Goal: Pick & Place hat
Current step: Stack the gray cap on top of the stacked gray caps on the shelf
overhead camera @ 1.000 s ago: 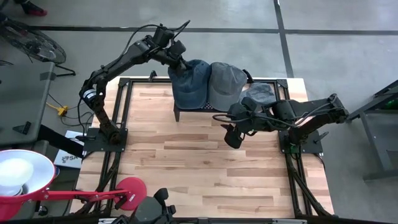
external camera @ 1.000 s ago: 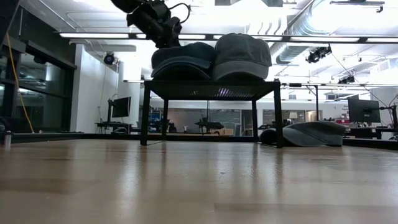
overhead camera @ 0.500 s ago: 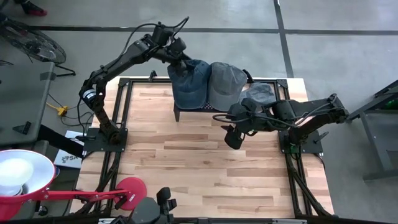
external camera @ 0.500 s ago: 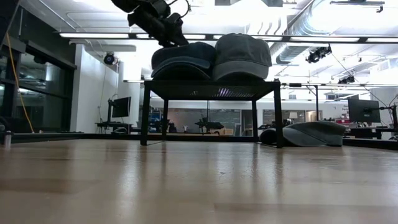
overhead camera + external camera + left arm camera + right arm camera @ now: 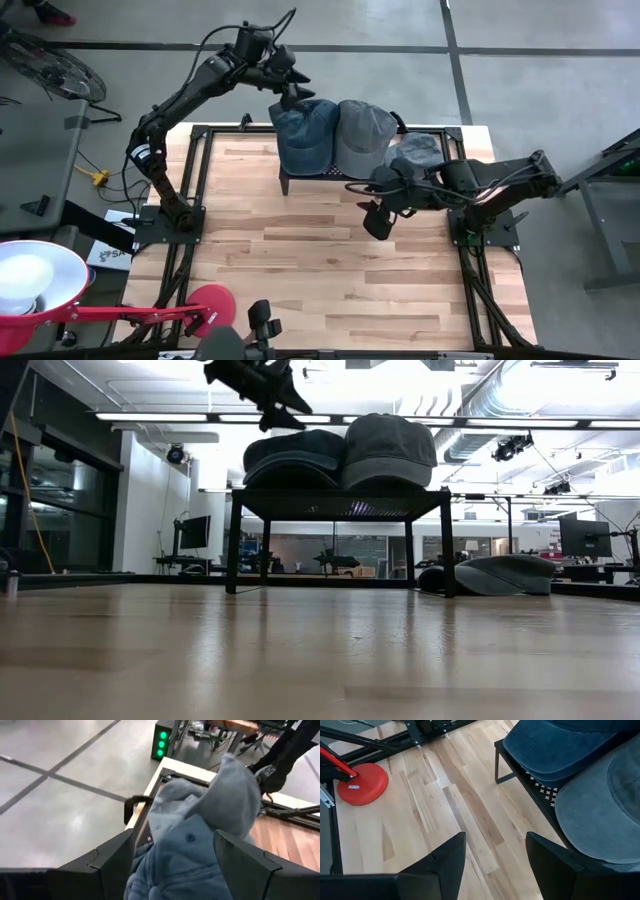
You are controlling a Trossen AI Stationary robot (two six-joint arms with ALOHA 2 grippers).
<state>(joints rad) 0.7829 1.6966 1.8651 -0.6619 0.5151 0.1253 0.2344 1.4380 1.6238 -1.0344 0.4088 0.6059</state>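
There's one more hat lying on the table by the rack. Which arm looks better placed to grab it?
Probably the right. Its open right gripper hangs over the table near the hat on the table, while the open left gripper sits above the blue hat on the rack's far side.

We note a red round base (image 5: 207,303) with a red bar at the table's (image 5: 300,270) near-left edge, a white bowl-shaped lamp shade (image 5: 30,283) left of it, and a yellow plug (image 5: 97,177) on the grey floor beside the left frame.
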